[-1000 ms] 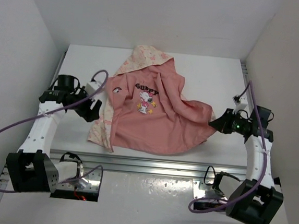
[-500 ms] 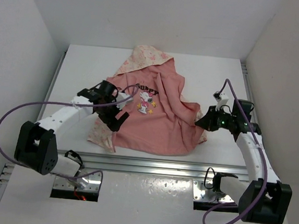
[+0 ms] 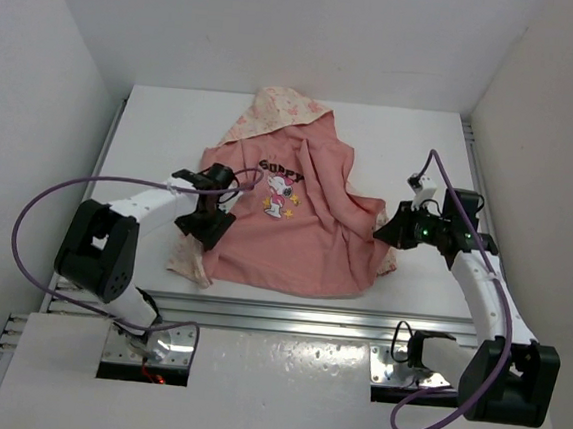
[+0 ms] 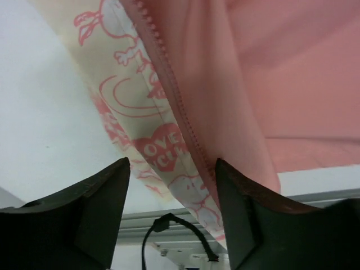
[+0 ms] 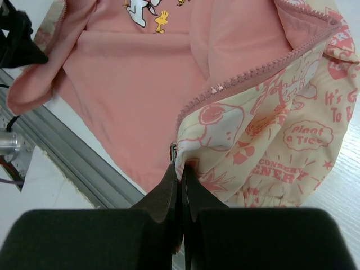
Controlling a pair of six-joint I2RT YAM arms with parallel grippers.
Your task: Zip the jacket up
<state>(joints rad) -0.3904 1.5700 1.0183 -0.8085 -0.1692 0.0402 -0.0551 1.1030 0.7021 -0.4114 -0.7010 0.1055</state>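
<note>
My right gripper has its 2 fingers pressed flat together, nipping the bottom corner of the jacket just where the pink zipper tape runs out. In the wrist view cream printed fabric bunches to the right of the tips and plain pink outer fabric spreads to the left. My left gripper stands wide open with nothing clamped. Its 2 dark fingers straddle the other front edge, the zipper teeth running down between them, and I cannot tell whether either finger touches the cloth. From above, the jacket lies opened out, outer side up, in the middle of the white table, hood toward the far wall. A cartoon print shows on the pink, and cream patterned fabric shows along the left side and at the hood. The left gripper sits at the jacket's lower left edge, the right one at its right corner. The tabletop is matte white and ends at an aluminium rail along the near side, with both arm bases below it. Plain white walls close in the far side and both flanks. Purple cables loop out from each arm.
</note>
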